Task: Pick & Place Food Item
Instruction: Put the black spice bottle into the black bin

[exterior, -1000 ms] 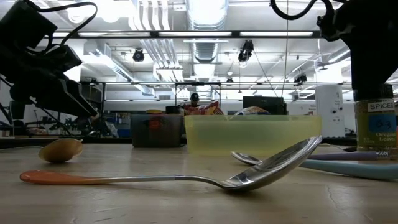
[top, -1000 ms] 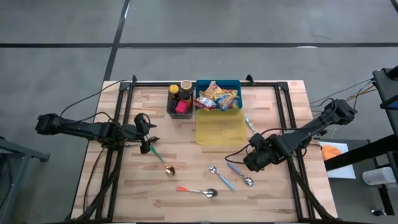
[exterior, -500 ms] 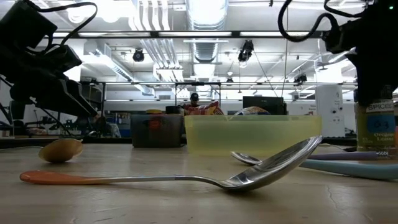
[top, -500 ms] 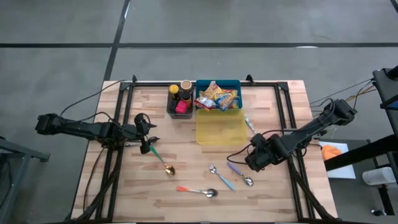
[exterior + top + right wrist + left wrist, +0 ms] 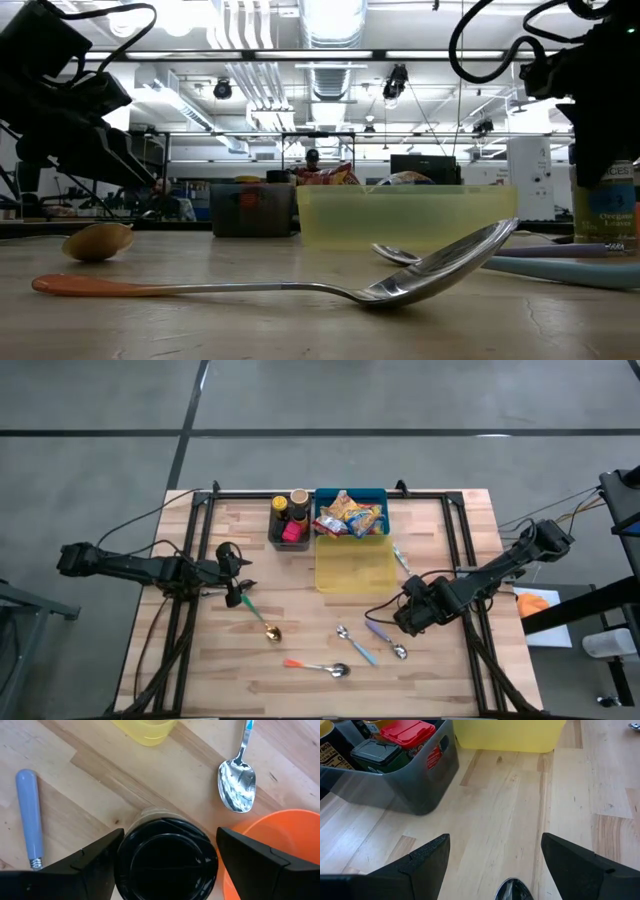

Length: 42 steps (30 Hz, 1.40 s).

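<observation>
- The right claw (image 5: 165, 870) hangs at the lower right of the high view, its fingers spread wide to either side of a black-lidded spice jar (image 5: 166, 857) that stands upright on the surface; whether the fingers press on the jar cannot be told.
- In the low view that jar (image 5: 604, 205) shows at the far right edge under the claw, with a blue label whose letters are too cut off to read.
- Beside the jar in the right wrist view lie a metal spoon bowl (image 5: 236, 782), a lavender handle (image 5: 29, 817) and the rim of an orange bowl (image 5: 270, 845).
- The left claw (image 5: 236, 575) sits at the left middle of the high view, released, fingers spread wide with nothing between them, above a green-handled spoon (image 5: 256, 616).
- Ahead of it in the left wrist view stand a grey bin (image 5: 415, 780) of jars, one red-lidded (image 5: 412, 730), and a yellow tub (image 5: 507, 732).
- At the top centre of the high view a blue bin (image 5: 350, 495) holds bright snack packets (image 5: 350, 517); their print is unreadable.
- An orange-handled spoon (image 5: 318, 667) lies at the lower centre of the wooden surface (image 5: 440, 670).
</observation>
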Each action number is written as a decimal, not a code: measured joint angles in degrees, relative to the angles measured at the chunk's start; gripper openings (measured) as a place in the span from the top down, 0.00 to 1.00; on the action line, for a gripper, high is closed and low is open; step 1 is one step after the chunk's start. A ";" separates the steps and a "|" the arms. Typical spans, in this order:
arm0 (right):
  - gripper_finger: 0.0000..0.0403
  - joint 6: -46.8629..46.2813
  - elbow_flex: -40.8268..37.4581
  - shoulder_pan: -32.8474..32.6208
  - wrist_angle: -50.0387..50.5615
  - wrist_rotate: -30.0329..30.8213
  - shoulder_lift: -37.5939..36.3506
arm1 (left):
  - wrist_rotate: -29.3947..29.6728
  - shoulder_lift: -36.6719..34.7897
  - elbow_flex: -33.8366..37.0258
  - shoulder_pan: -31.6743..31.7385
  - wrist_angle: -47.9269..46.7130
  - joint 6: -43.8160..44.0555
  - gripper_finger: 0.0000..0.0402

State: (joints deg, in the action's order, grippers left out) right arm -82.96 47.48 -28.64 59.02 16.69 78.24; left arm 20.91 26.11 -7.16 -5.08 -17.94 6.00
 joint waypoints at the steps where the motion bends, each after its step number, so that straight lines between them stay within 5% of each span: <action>1: 0.22 0.00 0.00 0.00 -0.01 0.00 0.00 | 0.01 0.00 0.00 0.00 0.00 0.00 0.21; 5: 0.25 -0.02 0.00 0.00 0.00 0.00 0.00 | 0.02 -0.02 0.00 0.00 -0.01 0.00 0.21; 15: 0.51 0.35 0.00 0.02 -1.23 0.14 -0.02 | 0.00 -0.02 0.00 0.00 0.00 0.00 0.21; 42: 0.46 0.66 2.29 0.04 0.81 -0.25 -0.63 | 0.02 -0.02 0.01 0.00 0.00 0.00 0.21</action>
State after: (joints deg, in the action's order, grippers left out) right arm -82.30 49.77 -28.60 59.83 16.44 77.61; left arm 20.92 26.09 -7.15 -5.08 -17.93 6.00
